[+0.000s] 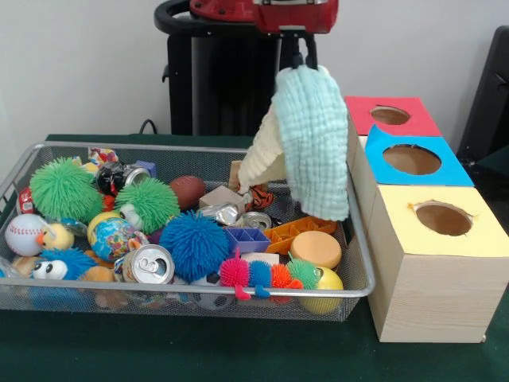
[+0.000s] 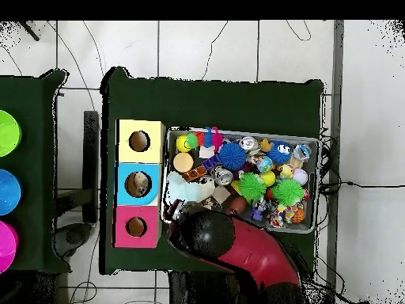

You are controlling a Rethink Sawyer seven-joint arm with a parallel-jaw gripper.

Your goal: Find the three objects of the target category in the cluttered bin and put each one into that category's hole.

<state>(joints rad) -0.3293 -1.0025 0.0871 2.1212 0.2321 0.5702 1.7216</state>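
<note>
1 gripper [image 1: 305, 64], fingers pinched on hanging cloth [image 1: 314, 143]: lift clear of bin rim [image 1: 359, 231], then carry toward 3 o'clock over blue hole [image 1: 412, 159].

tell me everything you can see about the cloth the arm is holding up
The cloth is a pale mint-green washcloth with a puckered, quilted weave; a cream-yellow fold shows behind its left side. It looks soft and limp. The gripper pinches its top edge, so it hangs in one long drape over the right end of the wire bin, beside the box's blue-topped section. Its lower hem seems to reach just above the orange tray. In the overhead view it shows as a pale patch by the blue hole.
</note>
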